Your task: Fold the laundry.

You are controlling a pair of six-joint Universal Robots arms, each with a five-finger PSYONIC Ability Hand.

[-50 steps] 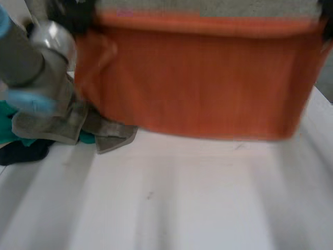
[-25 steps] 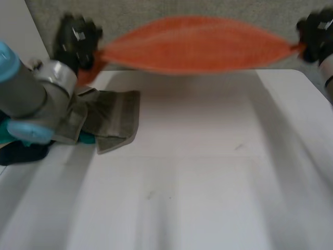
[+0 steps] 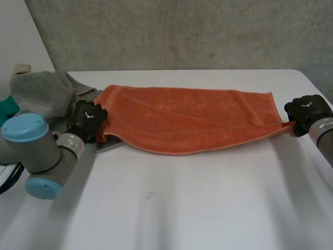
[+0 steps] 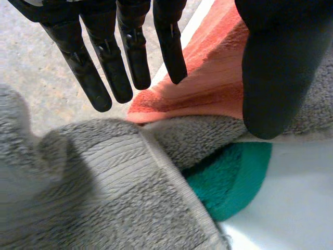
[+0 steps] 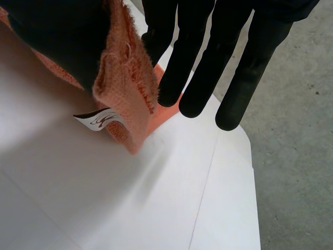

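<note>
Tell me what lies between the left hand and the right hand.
In the head view, the orange towel spans the table from left hand to right hand.

Orange towel (image 3: 192, 122), grey towel (image 3: 41, 91), teal cloth (image 4: 229, 177)

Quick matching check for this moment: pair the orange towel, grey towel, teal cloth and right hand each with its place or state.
1 orange towel
2 grey towel
3 teal cloth
4 right hand

A under the grey towel's edge
B pinching a towel corner
C spread along the white table
D heaped by the left hand

Pairs: 1-C, 2-D, 3-A, 4-B
</note>
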